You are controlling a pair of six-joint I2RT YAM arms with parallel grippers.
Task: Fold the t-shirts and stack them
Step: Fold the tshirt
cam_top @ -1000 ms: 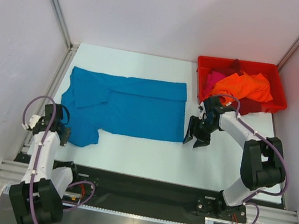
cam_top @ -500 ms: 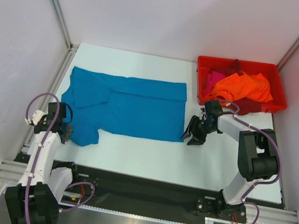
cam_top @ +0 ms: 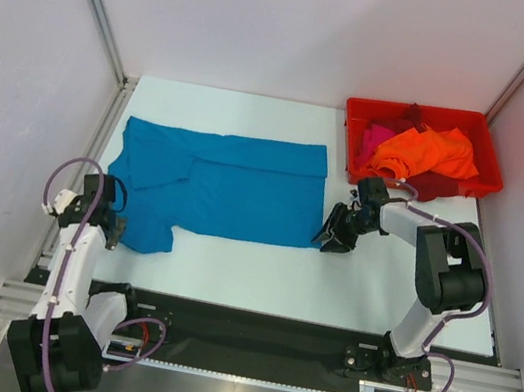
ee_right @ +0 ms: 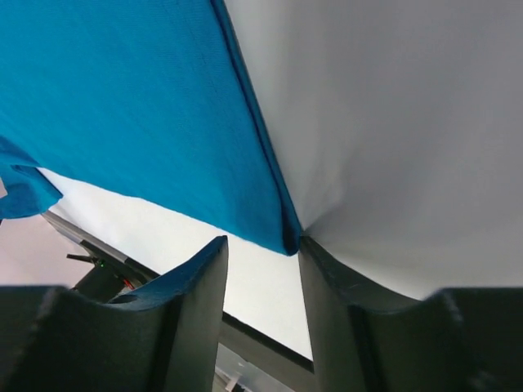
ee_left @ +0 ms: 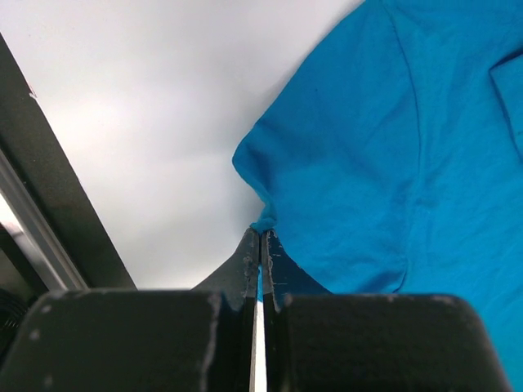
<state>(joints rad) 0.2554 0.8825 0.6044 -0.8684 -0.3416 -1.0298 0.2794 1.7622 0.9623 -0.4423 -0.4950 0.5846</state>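
Left tool (ee_left: 261, 237): its two dark, scuffed fingers are pressed together, clamped on the hem of a short sleeve of the teal-blue t-shirt (cam_top: 233, 186). A sliver of blue shows in the slit between them.
Right tool (ee_right: 261, 242): its jaws stand apart. The shirt's lower corner lies in the gap at the tips, close against one finger. Whether it is gripped cannot be told.
Teal-blue t-shirt: soft plain cloth, matte, with stitched seams and faint creases. It lies flat on the desk (cam_top: 260, 267) as a long folded band stretching between the two tools. One long edge is folded over, making a straight ridge. The sleeve ahead of the left tool ends in a rounded flap.
Desk: smooth, pale and faintly glossy under both tools. A black strip and a metal rail run behind the left tool.
Red bin (cam_top: 352, 131): rigid plastic, rectangular, with straight walls. It stands just beyond the right tool's wrist, on the side away from the left tool.
Bin contents: a crumpled orange t-shirt (cam_top: 428, 149) on top, a magenta-pink t-shirt (cam_top: 376, 135) bunched beside it, and a dark red t-shirt (cam_top: 438, 190) draped over the wall nearest the right tool.
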